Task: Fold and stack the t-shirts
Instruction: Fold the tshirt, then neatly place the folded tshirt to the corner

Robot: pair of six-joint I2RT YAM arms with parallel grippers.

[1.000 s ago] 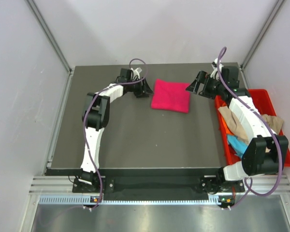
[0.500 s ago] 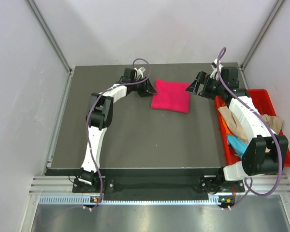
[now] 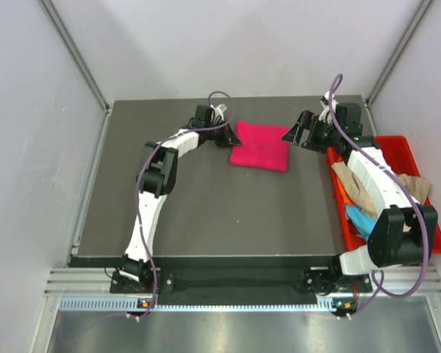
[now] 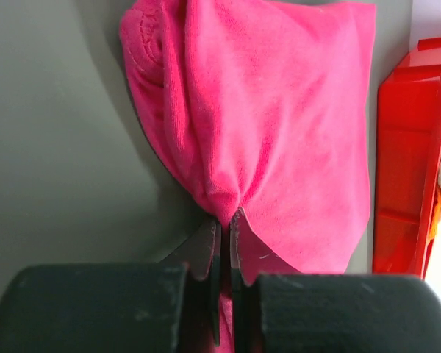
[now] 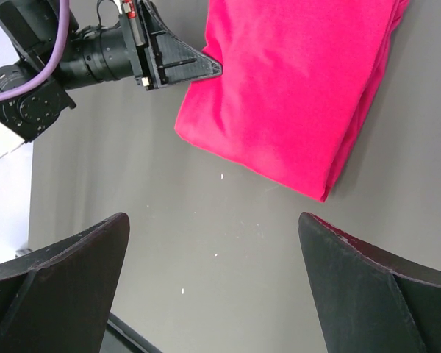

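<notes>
A folded magenta-pink t-shirt [image 3: 260, 146] lies at the back middle of the dark table [image 3: 206, 206]. My left gripper [image 3: 226, 137] is shut on its left edge; in the left wrist view the cloth [image 4: 279, 125] bunches into the closed jaws of this gripper [image 4: 226, 215]. To the shirt's right, my right gripper [image 3: 289, 134] stands open and apart from it, empty. In the right wrist view its fingers [image 5: 59, 287] spread wide over bare table, with the pink shirt [image 5: 294, 88] beyond. More t-shirts, tan [image 3: 356, 187] and turquoise [image 3: 360, 218], lie in the red bin [image 3: 419, 158].
The red plastic bin stands along the table's right edge, under my right arm. Its wall [image 4: 404, 162] shows just past the pink shirt in the left wrist view. Grey walls close in the back and sides.
My left gripper moved right to the pink shirt's left edge and shut on it. The right arm has hardly moved.
</notes>
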